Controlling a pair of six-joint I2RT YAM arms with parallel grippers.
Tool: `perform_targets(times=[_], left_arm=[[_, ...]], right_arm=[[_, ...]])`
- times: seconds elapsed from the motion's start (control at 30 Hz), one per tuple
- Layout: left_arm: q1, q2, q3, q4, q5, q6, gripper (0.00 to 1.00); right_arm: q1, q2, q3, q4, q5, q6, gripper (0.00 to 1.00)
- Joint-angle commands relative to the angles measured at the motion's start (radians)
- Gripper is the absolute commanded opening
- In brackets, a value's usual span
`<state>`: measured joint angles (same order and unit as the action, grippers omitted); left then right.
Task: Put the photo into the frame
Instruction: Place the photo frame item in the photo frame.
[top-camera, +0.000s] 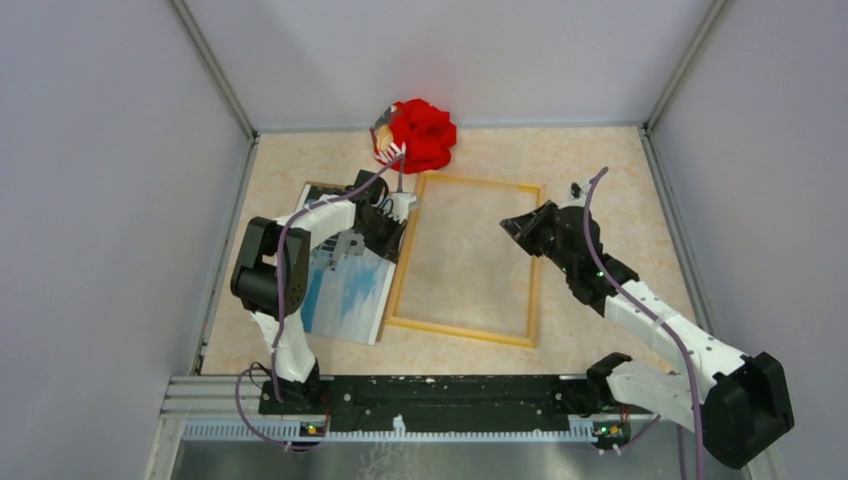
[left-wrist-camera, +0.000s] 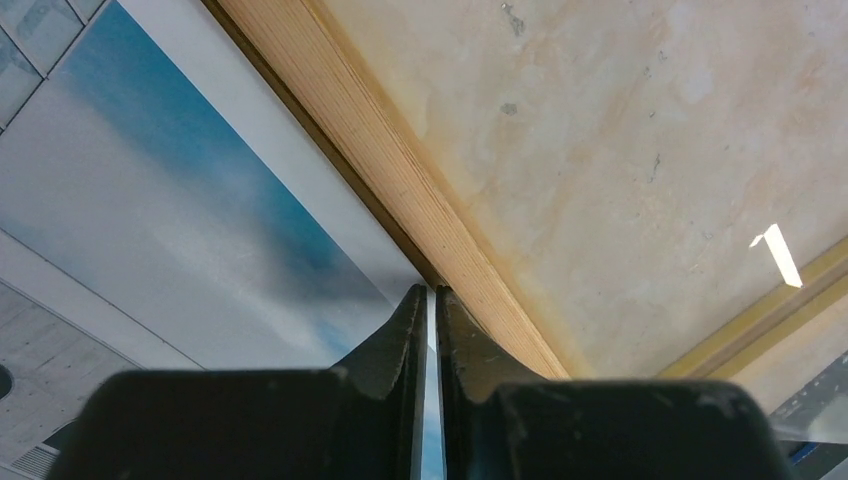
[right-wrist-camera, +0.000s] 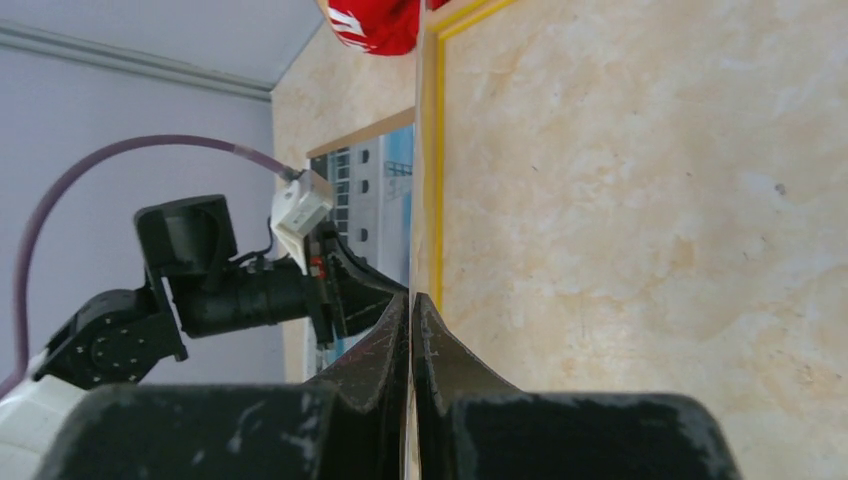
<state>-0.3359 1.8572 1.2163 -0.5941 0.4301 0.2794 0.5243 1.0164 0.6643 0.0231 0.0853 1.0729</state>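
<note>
Beige marbled table (top-camera: 600, 170): frame (top-camera: 465, 333), photo (top-camera: 350, 290) over brown board (right-wrist-camera: 360, 136), red bundle (top-camera: 425, 135).

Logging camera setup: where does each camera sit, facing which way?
Top external: overhead behind the bases, looking down at the table; left arm, right arm show.
Left wrist: over the photo and frame edge; left claw shows.
Right wrist: along the frame toward the left arm; right claw shows.
All show the frame.
</note>
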Motion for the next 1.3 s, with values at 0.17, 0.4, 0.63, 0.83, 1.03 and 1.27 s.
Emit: perform_targets(times=[0.17, 0.4, 0.63, 0.83, 1.03, 1.27], left_arm=[[-0.014, -0.010, -0.015, 0.014, 0.039, 0.003, 0.13], [-0.013, -0.012, -0.020, 0.015, 0.039, 0.005, 0.13], [-0.014, -0.010, -0.021, 0.017, 0.038, 0.009, 0.13], [-0.014, -0.012, -0.020, 0.016, 0.035, 0.010, 0.13], [-0.013, -0.012, -0.024, 0.016, 0.035, 0.013, 0.13], [-0.014, -0.016, -0.029, 0.019, 0.029, 0.017, 0.13]], right_arm=[[0.014, 0.028, 0.034, -0.090, -0.012, -0.084, 0.00], [0.010, 0.086, 0.022, -0.072, -0.047, -0.086, 0.00], [0.001, 0.079, -0.009, -0.072, -0.046, -0.092, 0.00], [-0.018, 0.093, -0.017, -0.097, -0.045, -0.121, 0.00], [-0.026, 0.135, -0.012, -0.111, -0.063, -0.139, 0.39], [-0.029, 0.188, 0.016, -0.150, -0.068, -0.168, 0.62]])
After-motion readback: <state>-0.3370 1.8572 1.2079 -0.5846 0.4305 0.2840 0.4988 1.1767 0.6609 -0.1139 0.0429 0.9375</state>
